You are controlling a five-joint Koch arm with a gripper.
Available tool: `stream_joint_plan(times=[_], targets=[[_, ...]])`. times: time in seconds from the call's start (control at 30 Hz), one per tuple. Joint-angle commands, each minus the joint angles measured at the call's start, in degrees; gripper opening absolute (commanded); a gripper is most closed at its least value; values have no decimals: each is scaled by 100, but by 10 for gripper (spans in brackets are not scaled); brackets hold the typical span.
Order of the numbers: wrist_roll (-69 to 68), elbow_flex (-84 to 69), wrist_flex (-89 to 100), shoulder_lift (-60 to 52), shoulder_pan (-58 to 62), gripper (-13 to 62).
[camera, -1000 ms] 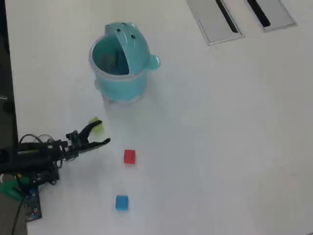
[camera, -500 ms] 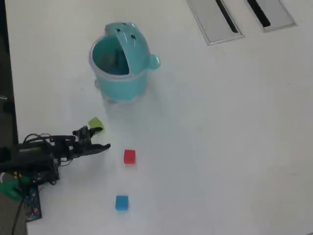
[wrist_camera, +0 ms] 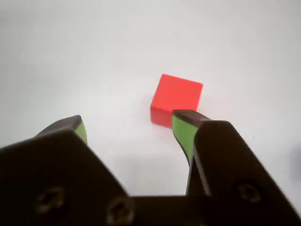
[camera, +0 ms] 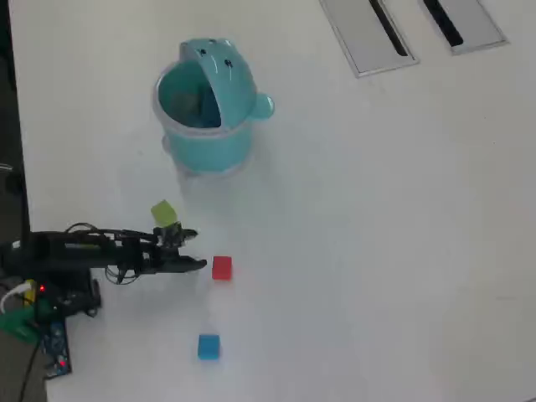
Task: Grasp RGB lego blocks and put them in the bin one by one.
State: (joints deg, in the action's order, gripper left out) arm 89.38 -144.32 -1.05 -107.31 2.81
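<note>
In the overhead view the teal bin (camera: 219,138) stands at the upper left with its lid flipped up. Three lego blocks lie on the white table: yellow-green (camera: 164,213), red (camera: 221,268) and blue (camera: 208,347). My gripper (camera: 198,250) reaches in from the left, open, its tips just left of the red block and right of the yellow-green one. In the wrist view the gripper (wrist_camera: 128,125) is open with bare table between its green-padded fingers (wrist_camera: 184,132). The red block (wrist_camera: 178,94) lies just beyond the right fingertip, not between the jaws.
Two grey panels with black slots (camera: 368,33) (camera: 461,21) sit at the table's top right. The table's left edge (camera: 21,193) runs along the arm base, with a circuit board and wires (camera: 54,347) at the bottom left.
The arm has stretched rightwards, carrying the open gripper from beside the yellow-green block to close by the red block. None of the blocks has moved.
</note>
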Motion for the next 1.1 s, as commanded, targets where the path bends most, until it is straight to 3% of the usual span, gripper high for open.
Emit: stream_joint_plan(times=[0.0, 1.07], targets=[[70, 633, 237, 132, 132, 328], [149, 1556, 624, 2092, 668, 330]])
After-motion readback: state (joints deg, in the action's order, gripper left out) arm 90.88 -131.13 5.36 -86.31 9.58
